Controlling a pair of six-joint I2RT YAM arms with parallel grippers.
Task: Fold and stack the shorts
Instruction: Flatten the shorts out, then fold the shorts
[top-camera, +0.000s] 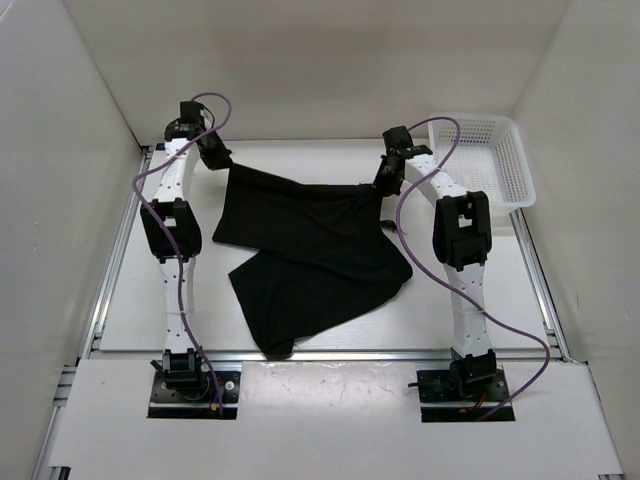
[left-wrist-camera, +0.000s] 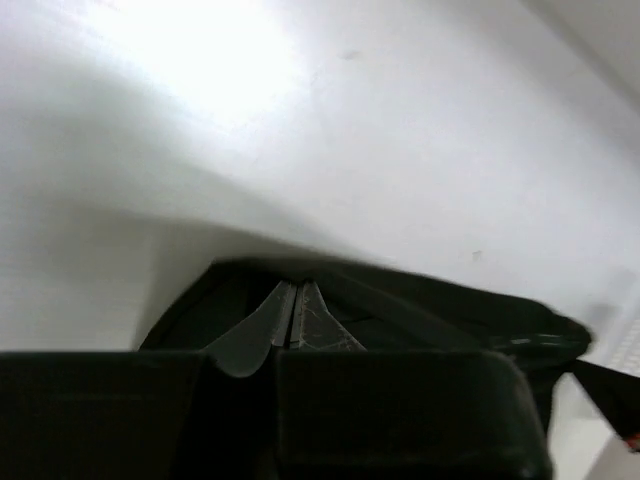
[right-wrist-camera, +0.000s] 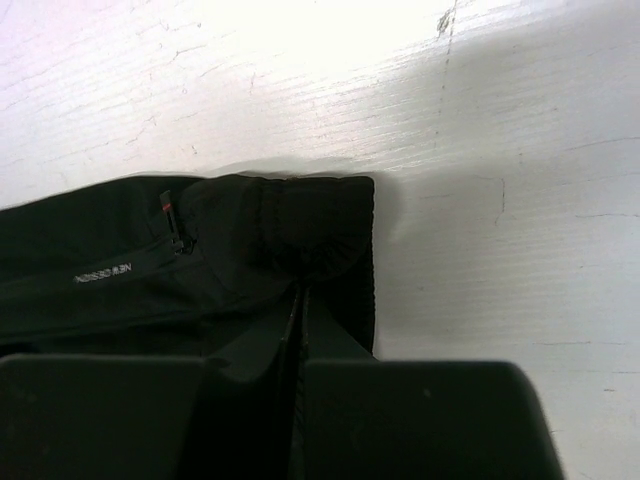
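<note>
Black cloth is pinched tight in both grippers. The left gripper (left-wrist-camera: 294, 318) has its two fingers (left-wrist-camera: 322, 326) pressed together on the hem corner of one leg (right-wrist-camera: 300, 200). The right gripper (right-wrist-camera: 300, 315) is squeezed shut on the waist, not far from a tiny pale label (right-wrist-camera: 104, 272).

Both grippers hold the shorts (top-camera: 310, 250) at the far side of the table (top-camera: 480, 290). The top edge runs from one gripper to the other, with a small dip near the right end. From the waist at the right the two legs (top-camera: 300, 300) spread toward the left. One leg lies partly over the other, a bit crooked.

I think the step now is to lay the shorts flat and smooth before folding. To do it well, both grippers should move together at the same speed. They should keep the side edge stretched and drag gently, so the legs slide out straight. If one lets go too soon, the cloth could bunch up.

At the far right corner sits a white basket (top-camera: 490, 165) with holes in its walls, near the right gripper. Nothing can be seen in it.
</note>
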